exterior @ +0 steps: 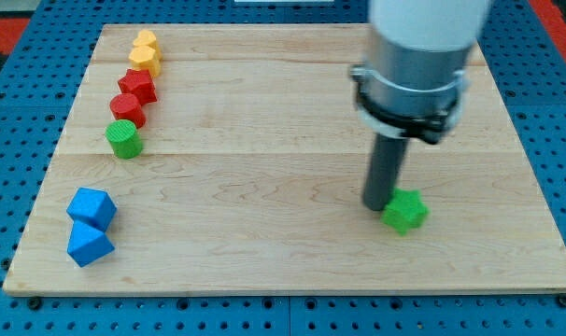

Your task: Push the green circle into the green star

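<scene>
Tip: my tip (378, 207) was seen resting on the board just at the view's left edge of the green star (405, 211), touching it or very nearly so (the contact itself could not be made out).
End effector: no jaws were present; only a straight dark rod was carried, so nothing was gripped, and pushing with its lower end was all that could be done.
Green circle: the green circle (124, 139) was found far off at the view's left, well apart from the star, standing upright as a short ribbed cylinder with a flat top.
Column: the circle was placed at the bottom of a slanting column, with a red circle (127, 109) touching it above, then a red star (137, 86), then two yellow blocks (147, 52) (shapes not clearly told).
Blue pair: two blue blocks (90, 226), angular in form, were set touching each other near the view's lower left corner of the wooden board (264, 243).
Placement judged: the tip was judged to be on the wrong side for the task, since the circle would have to be approached from its left and driven rightward.
Risk judged: the red circle, being in contact, could be dragged along.
</scene>
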Available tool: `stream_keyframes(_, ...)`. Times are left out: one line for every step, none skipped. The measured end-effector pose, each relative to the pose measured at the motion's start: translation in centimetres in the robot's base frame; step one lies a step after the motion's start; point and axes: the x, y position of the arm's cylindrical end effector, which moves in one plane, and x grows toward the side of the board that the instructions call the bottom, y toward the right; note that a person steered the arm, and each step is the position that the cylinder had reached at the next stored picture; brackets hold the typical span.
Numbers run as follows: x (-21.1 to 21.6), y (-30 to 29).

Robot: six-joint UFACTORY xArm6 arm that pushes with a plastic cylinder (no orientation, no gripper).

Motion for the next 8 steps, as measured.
stream_keyframes(0.4, 2.7)
stream_keyframes(-2.5, -3.5)
stream_keyframes(-3.5, -10.6)
stream_keyframes(-2.5, -18.1)
stream_keyframes(-2.6, -25.0)
stream_keyframes(-3.9, -31.8)
stream_keyframes(-8.3, -33.6)
stream_keyframes(-10.2, -34.9)
